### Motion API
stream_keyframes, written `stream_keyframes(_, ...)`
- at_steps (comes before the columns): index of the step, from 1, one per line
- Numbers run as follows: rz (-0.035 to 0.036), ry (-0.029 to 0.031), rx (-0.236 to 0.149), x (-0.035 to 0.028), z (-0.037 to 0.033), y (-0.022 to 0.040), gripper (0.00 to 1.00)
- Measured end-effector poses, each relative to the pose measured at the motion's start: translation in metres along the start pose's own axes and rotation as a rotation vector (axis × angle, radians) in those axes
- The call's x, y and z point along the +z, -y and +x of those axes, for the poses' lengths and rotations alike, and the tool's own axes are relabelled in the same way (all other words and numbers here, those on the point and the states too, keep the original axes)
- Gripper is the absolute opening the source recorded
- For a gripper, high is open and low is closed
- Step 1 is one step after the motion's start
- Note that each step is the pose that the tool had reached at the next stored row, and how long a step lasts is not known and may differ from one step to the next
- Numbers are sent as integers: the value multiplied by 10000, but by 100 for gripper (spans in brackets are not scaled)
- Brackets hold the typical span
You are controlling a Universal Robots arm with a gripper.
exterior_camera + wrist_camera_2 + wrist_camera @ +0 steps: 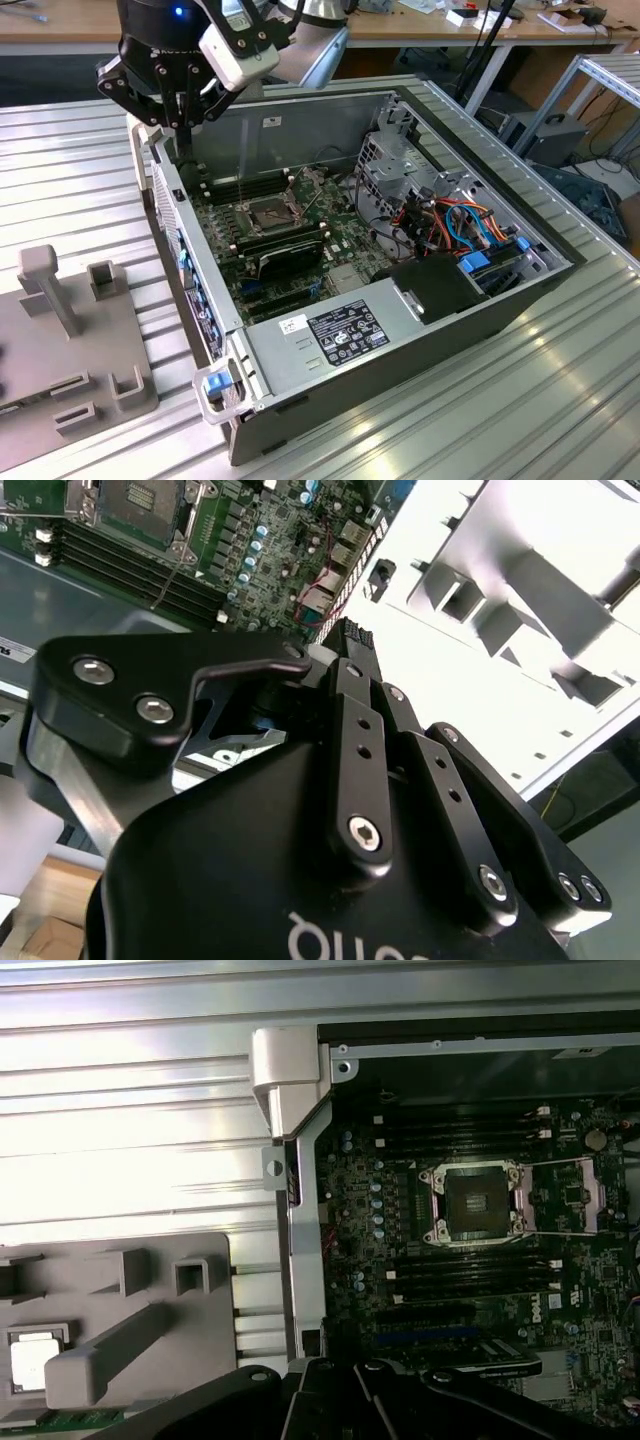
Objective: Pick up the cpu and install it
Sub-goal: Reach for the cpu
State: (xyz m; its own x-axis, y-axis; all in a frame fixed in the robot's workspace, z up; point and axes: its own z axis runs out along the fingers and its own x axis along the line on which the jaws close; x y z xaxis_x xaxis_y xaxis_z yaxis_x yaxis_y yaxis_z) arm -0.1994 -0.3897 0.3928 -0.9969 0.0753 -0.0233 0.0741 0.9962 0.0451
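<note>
The claw [185, 132] is pressed together with nothing in it, and hangs over the far corner of the open computer case [300, 125] on the exterior view's left, above the case rim. In the second wrist view the claw [345, 645] has its tip over the edge of the case, where the green board meets the pale desk. Below it, inside the case, the square socket [270, 212] lies on the board with its dark centre bare, and in the first wrist view its metal frame [565, 1195] is swung open beside the socket [478, 1203]. Long black memory sticks [470, 1272] run alongside. The grey power-supply box [330, 335] sits at the near end of the case. The cpu [35, 1360] is outside the case, well apart from the claw, lying flat in a recess of the grey holder block [120, 1290] on the ribbed metal desk [70, 170].
</note>
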Motion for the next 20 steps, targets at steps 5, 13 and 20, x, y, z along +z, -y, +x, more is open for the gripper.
stream_keyframes(5,0,0,1,-2,61,4,11)
stream_keyframes(13,0,0,0,-4,158,12,11)
stream_keyframes(20,0,0,0,-7,273,20,11)
